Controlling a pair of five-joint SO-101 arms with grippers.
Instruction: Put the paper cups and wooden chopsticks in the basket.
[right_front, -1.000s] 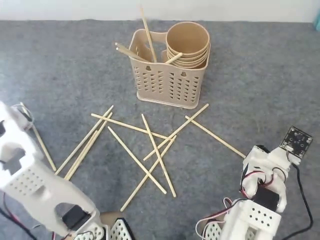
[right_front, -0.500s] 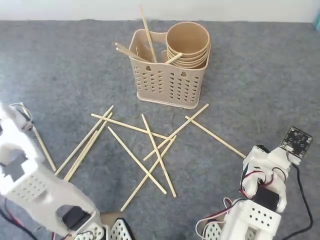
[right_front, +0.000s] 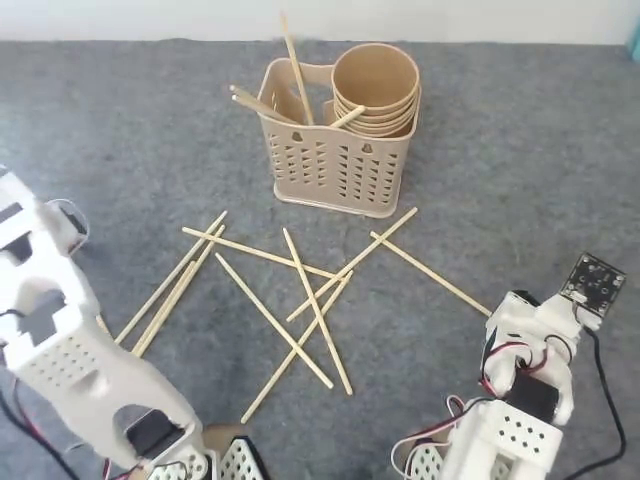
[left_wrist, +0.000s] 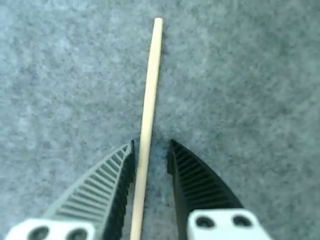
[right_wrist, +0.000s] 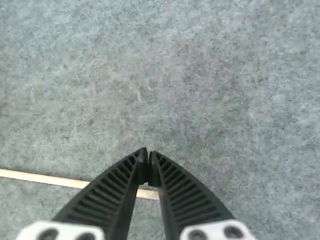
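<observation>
A tan slotted basket (right_front: 335, 165) stands at the back of the grey carpet. It holds a stack of paper cups (right_front: 375, 85) and a few wooden chopsticks (right_front: 293, 65). Several loose chopsticks (right_front: 275, 320) lie crossed on the carpet in front of it. My left gripper (left_wrist: 150, 145) is low over the carpet and open, with one chopstick (left_wrist: 152, 75) running between its jaws, against one jaw and apart from the other. The left arm (right_front: 50, 330) covers most of that chopstick in the high view. My right gripper (right_wrist: 147, 150) is shut and empty, above the end of another chopstick (right_wrist: 40, 178).
The right arm (right_front: 535, 350) stands folded at the front right, near the end of the chopstick (right_front: 430, 272) that lies farthest right. Open carpet lies to both sides of the basket and at the far right.
In the high view the left arm has shifted toward the back and slightly right, now covering the lone chopstick at the left. The right arm has kept still.
</observation>
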